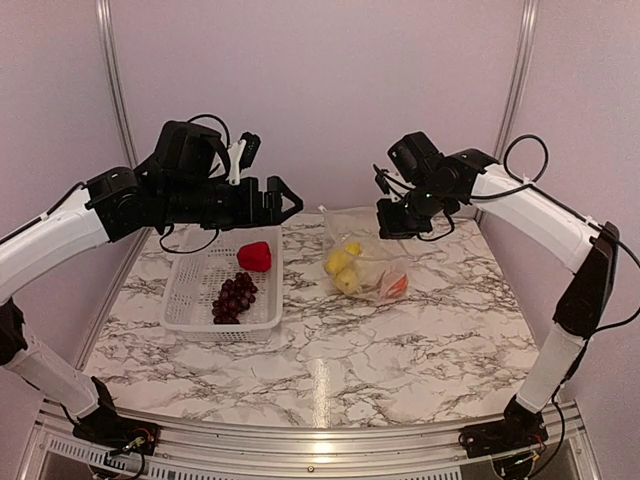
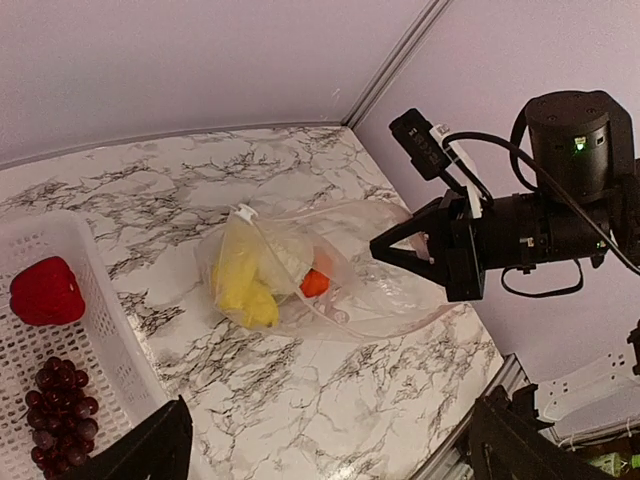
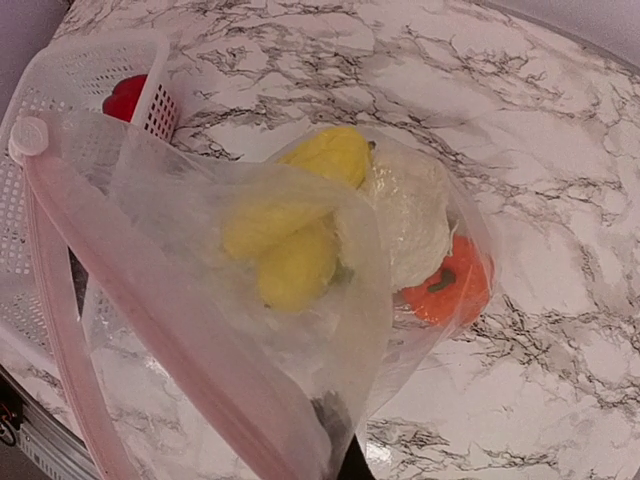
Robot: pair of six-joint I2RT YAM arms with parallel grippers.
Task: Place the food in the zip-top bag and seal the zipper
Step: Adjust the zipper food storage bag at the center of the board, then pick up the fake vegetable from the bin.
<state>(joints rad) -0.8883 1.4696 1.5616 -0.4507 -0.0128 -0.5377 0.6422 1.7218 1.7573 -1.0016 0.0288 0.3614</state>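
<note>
Entry, left to right, for you at the controls.

- The white slotted basket (image 1: 195, 300) sat close to the table's (image 1: 420, 340) left rail. Bare marble lay between its near rim and the near edge.
- Basket contents: one red pepper piece (image 1: 254, 256) at the far end and one dark purple grape bunch (image 1: 234, 298) at the near end, apart from each other.
- Your left gripper (image 1: 285, 200) hung in the air over the basket's far end. Its jaws were spread wide and held nothing.
- A strip of bare marble separated the basket from the zip-top bag (image 1: 365, 262).
- The one bag lay toward the back wall. Its mouth edge was lifted off the table.
- Your right gripper (image 1: 388, 226) was clamped on that raised mouth edge.
- In the right wrist view the zipper (image 3: 170, 320) ran down in two pink strips that stood apart, so the mouth was unsealed. One white slider tab (image 3: 27, 135) sat at the top left end.
- Bag contents:
  - yellow pieces (image 3: 295, 265), two or three; the crinkled plastic prevented a firm count
  - one whitish piece (image 3: 405, 215), touching the yellow ones
  - one orange fruit (image 3: 450, 285), just beside the whitish piece
- Open marble ran from the bag to the right edge and along the whole near edge of the table.
</note>
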